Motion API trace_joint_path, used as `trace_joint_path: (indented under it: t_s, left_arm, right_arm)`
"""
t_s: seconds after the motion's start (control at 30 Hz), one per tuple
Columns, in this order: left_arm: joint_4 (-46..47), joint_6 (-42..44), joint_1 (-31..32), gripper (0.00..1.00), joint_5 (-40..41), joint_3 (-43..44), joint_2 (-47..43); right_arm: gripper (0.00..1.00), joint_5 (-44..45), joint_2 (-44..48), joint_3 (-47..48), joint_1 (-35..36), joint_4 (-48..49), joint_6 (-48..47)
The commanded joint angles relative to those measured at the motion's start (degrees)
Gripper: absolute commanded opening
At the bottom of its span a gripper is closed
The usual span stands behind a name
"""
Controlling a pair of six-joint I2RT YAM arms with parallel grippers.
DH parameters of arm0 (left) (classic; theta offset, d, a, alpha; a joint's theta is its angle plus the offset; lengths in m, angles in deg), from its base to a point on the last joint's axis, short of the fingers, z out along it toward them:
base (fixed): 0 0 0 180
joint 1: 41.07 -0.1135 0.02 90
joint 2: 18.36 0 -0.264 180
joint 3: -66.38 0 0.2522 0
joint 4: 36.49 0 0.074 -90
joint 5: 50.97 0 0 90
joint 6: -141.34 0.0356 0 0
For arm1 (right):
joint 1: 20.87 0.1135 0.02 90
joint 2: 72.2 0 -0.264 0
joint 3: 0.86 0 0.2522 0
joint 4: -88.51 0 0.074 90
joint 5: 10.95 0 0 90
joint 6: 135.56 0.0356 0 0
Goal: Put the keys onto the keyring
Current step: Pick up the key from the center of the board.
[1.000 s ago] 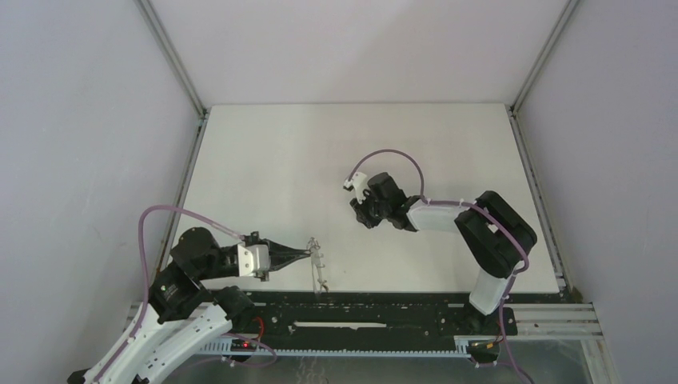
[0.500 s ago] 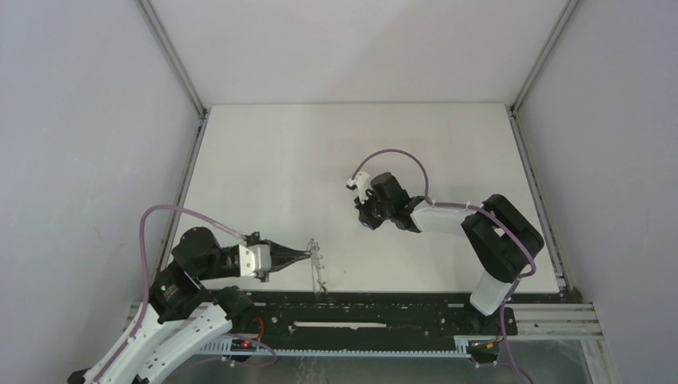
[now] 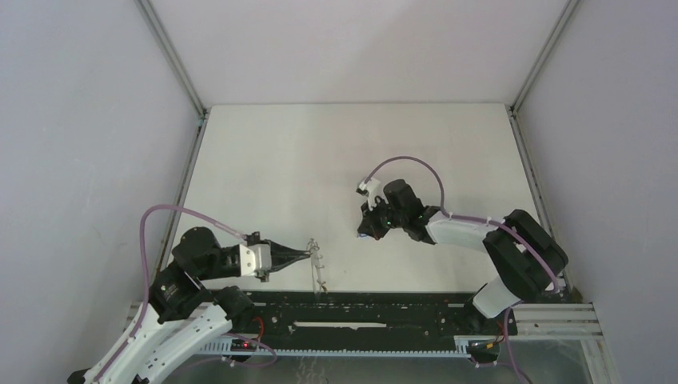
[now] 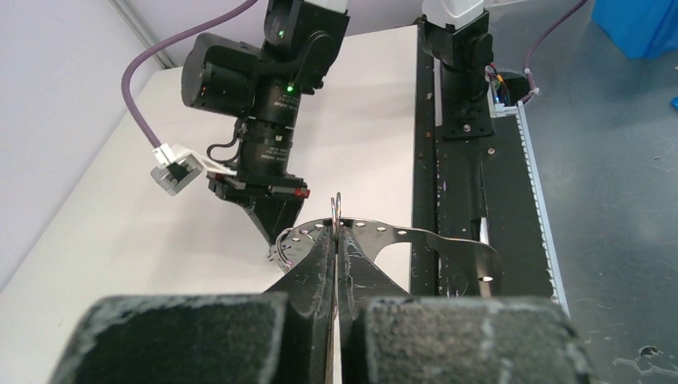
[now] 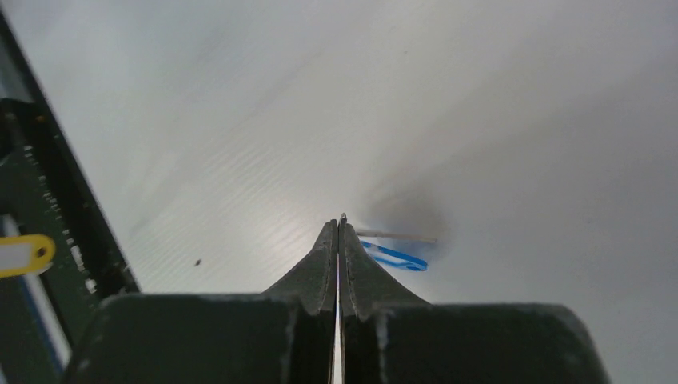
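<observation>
- Keyring [image 4: 384, 232]: at the near left of the table [image 3: 272, 160], just ahead of the black rail [image 3: 384, 308]. The yellow key is seen on it.
- Left gripper [image 4: 336, 240]: jaws closed on the keyring's thin band, presenting it edge-up toward the right arm.
- Blue key [image 5: 396, 257]: at the tips of the right gripper [image 5: 340, 228], near mid-table and apart from the keyring.
- Right gripper: jaws pressed together. It appears to pinch the blue key, though the contact itself is not clear.
- Yellow key [image 5: 20, 254]: hangs on the keyring, which the left gripper holds.
- Assessment: only the yellow key is threaded. The ring is secured and one key appears to be in hand. Only the blue key's threading remains.
</observation>
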Motion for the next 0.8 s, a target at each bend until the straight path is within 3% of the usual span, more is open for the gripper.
trace_joint_path:
  t_s: [0.0,0.43,0.77]
  left_arm:
    - [0.52,-0.07,0.34,0.0,0.79,3.33,0.33]
    - [4.78,-1.8,0.38,0.0,-6.34,1.89,2.34]
    - [9.67,-1.41,0.35,0.0,-12.22,0.59,3.34]
  right_arm:
    - [0.0,-7.85,7.45,-1.79,0.26,3.26,2.82]
    - [0.0,-26.15,35.45,-4.73,3.12,-2.45,-14.98]
    - [0.0,-31.38,35.9,9.27,5.8,-17.45,-30.27]
